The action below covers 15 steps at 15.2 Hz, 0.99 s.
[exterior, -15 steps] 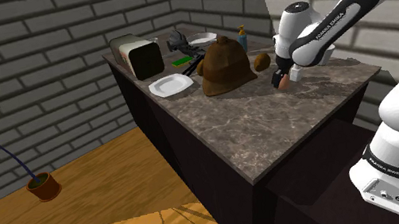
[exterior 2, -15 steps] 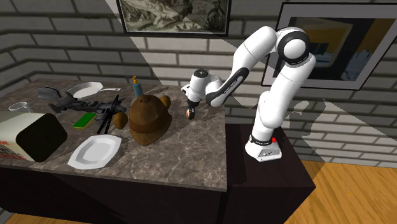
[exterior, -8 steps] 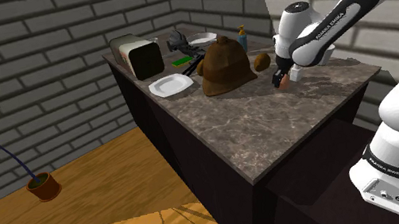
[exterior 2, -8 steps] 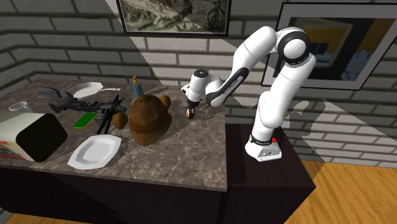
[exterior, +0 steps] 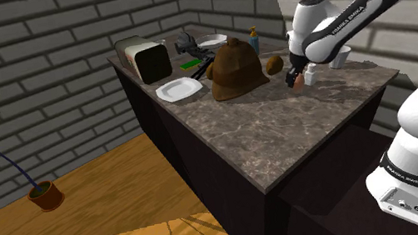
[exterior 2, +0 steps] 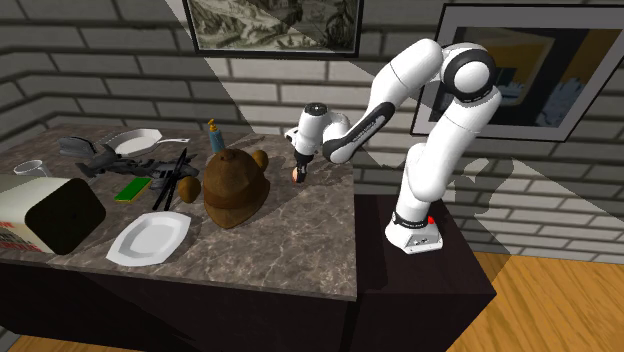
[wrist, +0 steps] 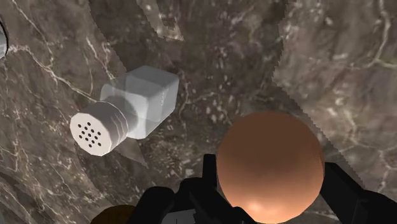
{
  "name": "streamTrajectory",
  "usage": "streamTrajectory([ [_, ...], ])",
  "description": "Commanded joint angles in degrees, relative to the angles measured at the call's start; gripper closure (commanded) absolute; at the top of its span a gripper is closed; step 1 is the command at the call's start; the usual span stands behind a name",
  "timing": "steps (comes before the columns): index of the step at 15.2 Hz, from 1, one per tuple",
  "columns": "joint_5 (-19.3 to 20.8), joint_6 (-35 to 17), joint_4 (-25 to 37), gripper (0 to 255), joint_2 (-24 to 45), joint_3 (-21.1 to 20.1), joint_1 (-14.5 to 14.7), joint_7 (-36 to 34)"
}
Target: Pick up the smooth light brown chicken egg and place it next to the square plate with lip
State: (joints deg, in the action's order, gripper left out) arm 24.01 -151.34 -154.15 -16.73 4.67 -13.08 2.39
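Raised slightly since a second ago, the gripper [exterior: 295, 81] clamps the egg [wrist: 270, 167] between its fingers above the counter [exterior: 286, 139]. A shaker [wrist: 127, 109] sits just below; the plate [exterior: 179, 89] lies well apart.

The egg [wrist: 270, 167] hides little of the gripper.

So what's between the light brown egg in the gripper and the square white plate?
A brown hat-shaped object stands between egg and plate, seen in both exterior views.
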Motion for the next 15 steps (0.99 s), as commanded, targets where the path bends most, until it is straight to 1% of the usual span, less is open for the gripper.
streamTrajectory([
  [1, -0.9, 1.8, 0.6, 255, -1.3, 0.1, 0.5, 0.8],
  [15, -5.2, 14.4, 6.0, 255, -8.6, 0.5, 2.6, 5.2],
])
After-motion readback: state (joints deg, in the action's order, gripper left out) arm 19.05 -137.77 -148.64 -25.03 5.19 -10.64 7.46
